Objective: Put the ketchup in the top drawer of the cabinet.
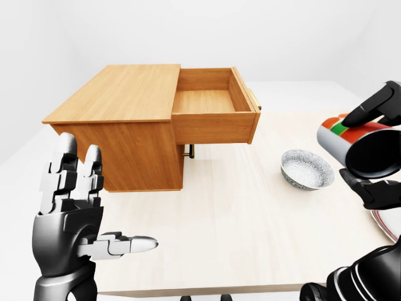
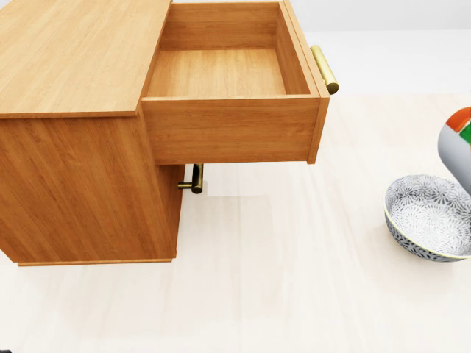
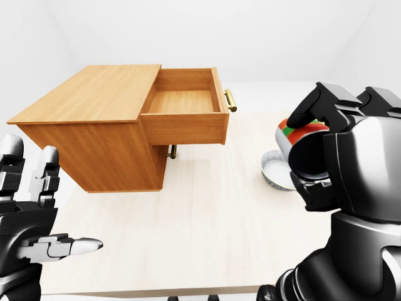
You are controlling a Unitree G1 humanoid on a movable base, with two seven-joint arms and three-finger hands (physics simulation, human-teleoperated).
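Right hand (image 3: 326, 157) gripping ketchup (image 1: 360, 147) above bowl (image 1: 306, 169); left hand (image 1: 72, 210) spread wide; top drawer (image 1: 212, 103) open.

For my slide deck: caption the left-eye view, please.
Right hand holds the ketchup above the bowl, top drawer open, left hand open.

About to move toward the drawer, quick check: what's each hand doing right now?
Left hand: open, fingers spread, holding nothing.
Right hand: closed around the ketchup, lifted off the table.
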